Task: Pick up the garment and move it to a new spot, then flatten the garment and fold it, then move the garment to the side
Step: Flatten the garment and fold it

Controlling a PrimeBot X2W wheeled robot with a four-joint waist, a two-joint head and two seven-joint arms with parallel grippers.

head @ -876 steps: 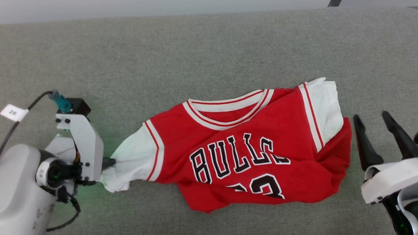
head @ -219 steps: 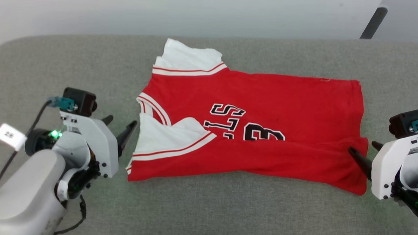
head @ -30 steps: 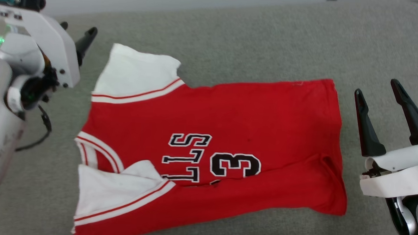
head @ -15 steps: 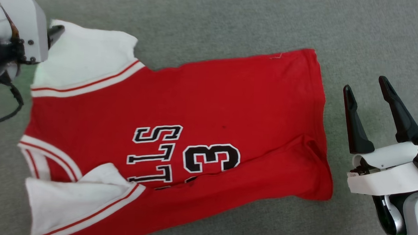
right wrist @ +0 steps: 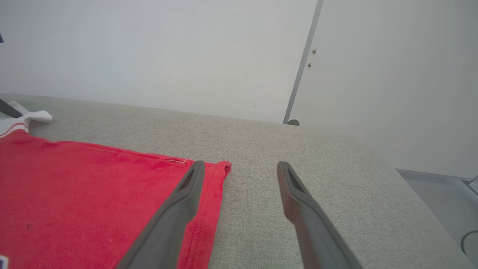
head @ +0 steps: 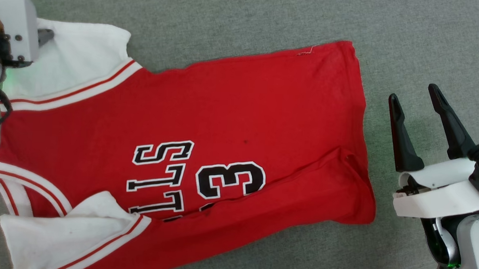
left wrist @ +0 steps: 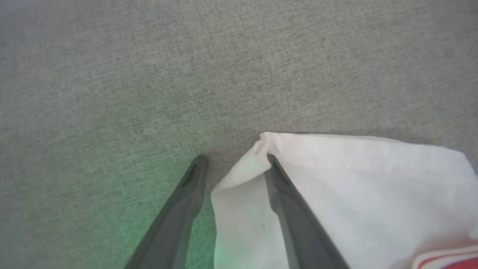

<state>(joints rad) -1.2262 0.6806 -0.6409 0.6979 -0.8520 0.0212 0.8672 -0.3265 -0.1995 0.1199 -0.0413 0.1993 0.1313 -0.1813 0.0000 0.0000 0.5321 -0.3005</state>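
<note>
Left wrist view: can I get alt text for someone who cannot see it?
The left gripper, its two dark fingers apart, straddles a white sleeve corner of the garment: one finger over the cloth, the other over the bare grey fabric surface. Red trim shows at the lower right.

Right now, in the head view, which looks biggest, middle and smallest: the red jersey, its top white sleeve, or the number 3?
1. The whole red jersey, biggest by far.
2. Its top white sleeve.
3. The number 3, smallest.
All lie flat on one surface, so nearness hardly matters.
</note>
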